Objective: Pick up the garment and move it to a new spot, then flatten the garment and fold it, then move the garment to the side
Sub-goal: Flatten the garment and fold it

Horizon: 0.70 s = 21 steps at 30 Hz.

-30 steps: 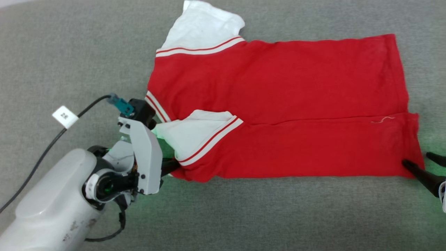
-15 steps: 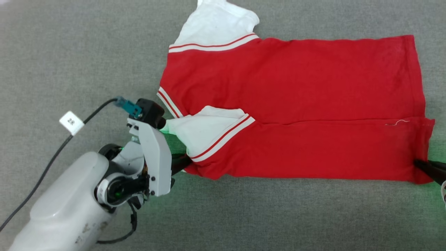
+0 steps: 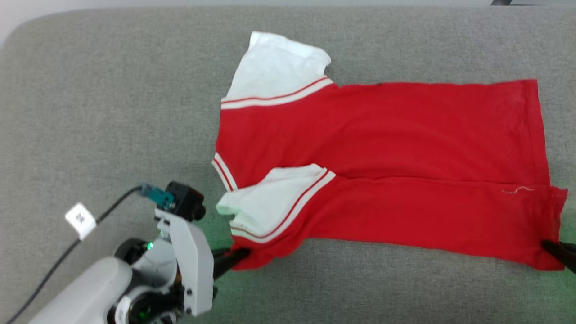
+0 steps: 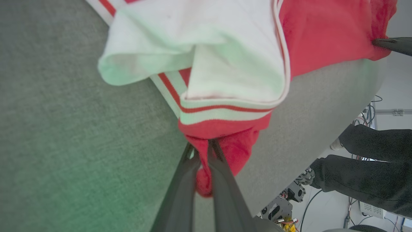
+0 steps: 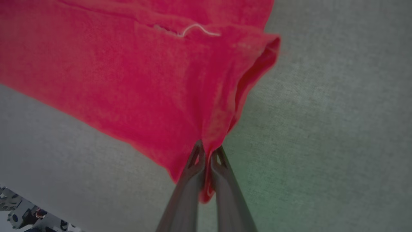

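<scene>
**Head view.** The garment [image 3: 382, 148] is laid on the grey surface [image 3: 112, 112] with its long axis running across the picture. The sleeved end is turned to the robot's left and the hem [image 3: 537, 135] to its right. The near long edge is folded over onto the body, and the near white sleeve [image 3: 265, 202] lies on top. The left gripper [image 3: 240, 254] is pressed together on the near corner at the sleeved end. The right gripper [image 3: 546, 245] is seen at the near hem corner.

**Left wrist view.** The left gripper [image 4: 202, 146] is closed, with a bunch of red cloth pinched below the striped trim [image 4: 222, 111]. The right gripper [image 4: 378, 42] is seen at the near hem corner of the garment. A person's dark-clad legs [image 4: 370, 167] are seen beyond the surface's edge.

**Right wrist view.** The right gripper [image 5: 207, 149] is closed, and the hem corner of the garment [image 5: 128, 80] is pinched between its fingers.
</scene>
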Tool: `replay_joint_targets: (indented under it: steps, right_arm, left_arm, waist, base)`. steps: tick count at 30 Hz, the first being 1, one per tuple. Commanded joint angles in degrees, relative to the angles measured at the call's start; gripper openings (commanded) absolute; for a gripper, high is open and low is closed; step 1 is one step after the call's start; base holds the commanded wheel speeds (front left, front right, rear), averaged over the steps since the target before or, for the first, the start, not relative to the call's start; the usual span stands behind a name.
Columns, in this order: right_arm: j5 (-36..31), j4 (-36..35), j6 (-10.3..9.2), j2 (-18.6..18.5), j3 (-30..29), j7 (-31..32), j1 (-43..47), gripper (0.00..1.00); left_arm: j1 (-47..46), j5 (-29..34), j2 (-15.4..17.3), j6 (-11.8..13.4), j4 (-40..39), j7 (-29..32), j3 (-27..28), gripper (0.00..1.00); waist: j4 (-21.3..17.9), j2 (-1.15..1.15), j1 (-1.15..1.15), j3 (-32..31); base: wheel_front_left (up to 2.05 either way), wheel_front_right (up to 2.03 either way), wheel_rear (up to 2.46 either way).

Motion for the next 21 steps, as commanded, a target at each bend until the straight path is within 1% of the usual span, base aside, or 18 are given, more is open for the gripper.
replay_joint_targets:
  steps: [1,7,12,13,14,15,16,17,21]
  right_arm:
    - [-0.16,-0.84,-0.05,0.33,-0.95,0.4,1.41,0.0]
    - [-0.25,-2.72,-0.05,0.88,-3.64,1.78,3.68,0.0]
    - [-0.1,-2.43,-0.05,1.36,-5.51,1.62,4.15,0.0]
    - [-0.56,-2.43,-0.05,1.48,-5.8,1.17,4.16,0.19]
    - [-0.98,-2.31,-0.05,1.84,-6.15,0.46,4.09,0.55]
    - [-1.37,-2.21,-0.05,2.19,-6.34,-0.27,3.98,0.96]
    - [-1.66,-2.09,-0.05,2.72,-6.7,-1.0,3.89,1.0]
    - [-2.13,-2.25,-0.05,3.16,-7.0,-1.98,3.62,1.0]
    - [-4.82,-2.14,-0.05,5.88,-9.56,-7.66,2.38,1.0]
  left_arm:
    - [1.72,0.15,0.64,0.82,-1.7,-0.43,0.06,0.0]
    - [3.93,0.22,1.45,2.76,-5.21,-1.67,0.65,0.0]
    - [4.85,-0.05,1.48,3.2,-6.1,-2.58,1.1,0.0]
    - [4.93,0.3,1.58,3.26,-6.21,-2.92,1.18,0.0]
    - [4.87,0.73,1.65,3.29,-6.36,-3.43,1.33,0.01]
    - [4.88,0.97,1.64,3.46,-6.47,-4.17,1.67,0.35]
    - [5.07,1.19,1.63,3.59,-6.55,-4.81,1.94,0.76]
    - [5.29,1.46,1.77,3.66,-6.78,-5.45,2.17,1.0]
    - [6.18,1.74,2.26,4.37,-7.64,-8.65,4.22,1.0]
  waist:
    - [0.11,0.0,0.0,-0.22]
    - [0.44,0.0,0.0,-0.74]
    - [0.59,0.0,0.0,-1.45]
    - [0.64,0.0,0.0,-1.56]
    - [0.68,0.0,0.0,-1.64]
    - [0.71,0.0,0.0,-1.71]
    - [0.73,0.0,0.0,-1.8]
    - [0.72,0.0,0.0,-1.84]
    - [0.82,0.0,0.0,-2.2]
  base:
    - [0.0,0.0,0.0]
    - [0.0,0.0,0.0]
    - [0.0,0.0,0.0]
    - [0.0,0.0,0.0]
    - [0.0,0.0,0.0]
    - [0.0,0.0,0.0]
    - [0.0,0.0,0.0]
    - [0.0,0.0,0.0]
    - [0.0,0.0,0.0]
